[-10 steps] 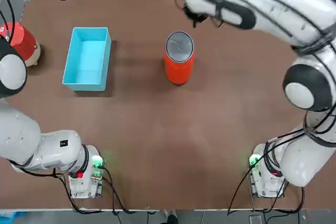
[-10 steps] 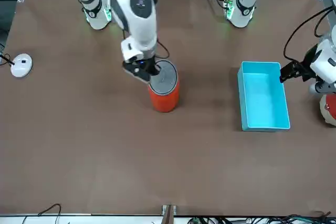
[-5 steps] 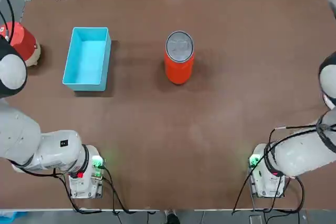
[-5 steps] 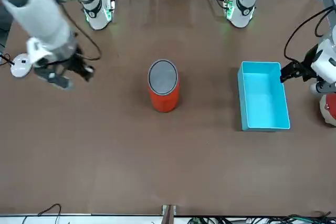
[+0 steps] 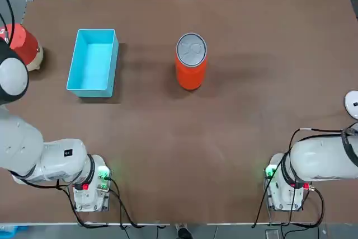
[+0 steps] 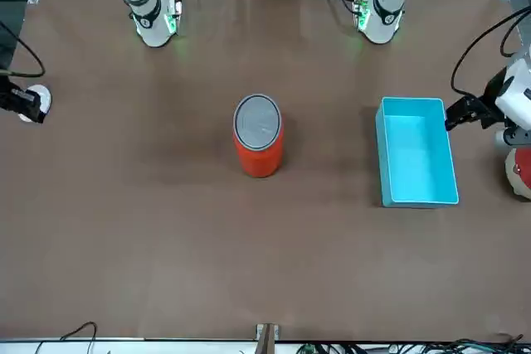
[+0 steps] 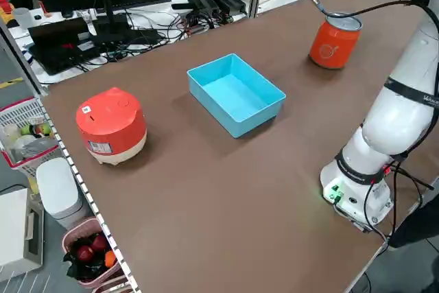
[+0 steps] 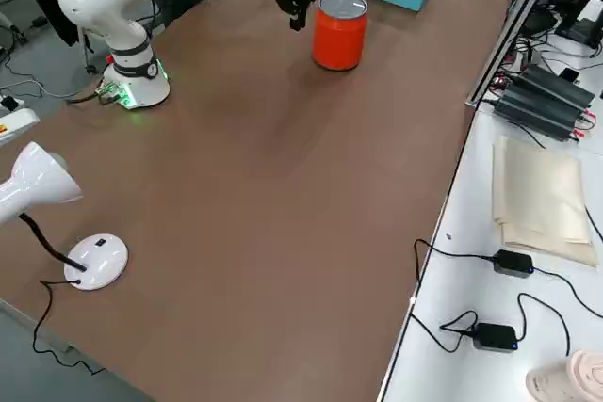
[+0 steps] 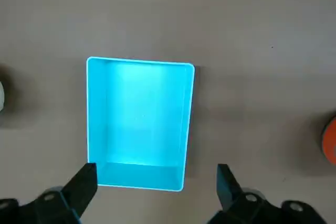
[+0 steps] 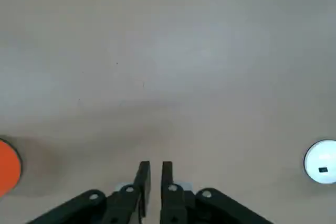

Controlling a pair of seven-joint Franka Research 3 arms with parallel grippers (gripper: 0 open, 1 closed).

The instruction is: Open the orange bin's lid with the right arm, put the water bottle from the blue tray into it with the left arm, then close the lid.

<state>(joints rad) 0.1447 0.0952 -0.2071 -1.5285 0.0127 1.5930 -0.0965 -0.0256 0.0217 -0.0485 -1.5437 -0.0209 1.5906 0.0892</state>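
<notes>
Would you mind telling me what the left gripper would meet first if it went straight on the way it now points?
Most likely the blue tray: the left gripper points down with its near wall between the open fingers, so the rim or the tray's bare floor comes first. Depth is unclear.

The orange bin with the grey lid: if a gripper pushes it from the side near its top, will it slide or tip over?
The orange-red upright cylindrical bin stands taller than it is wide, so a high push would probably tip it. Its wall is round, so once down it may roll. The smooth brown table might let it slide under a low push.
</notes>
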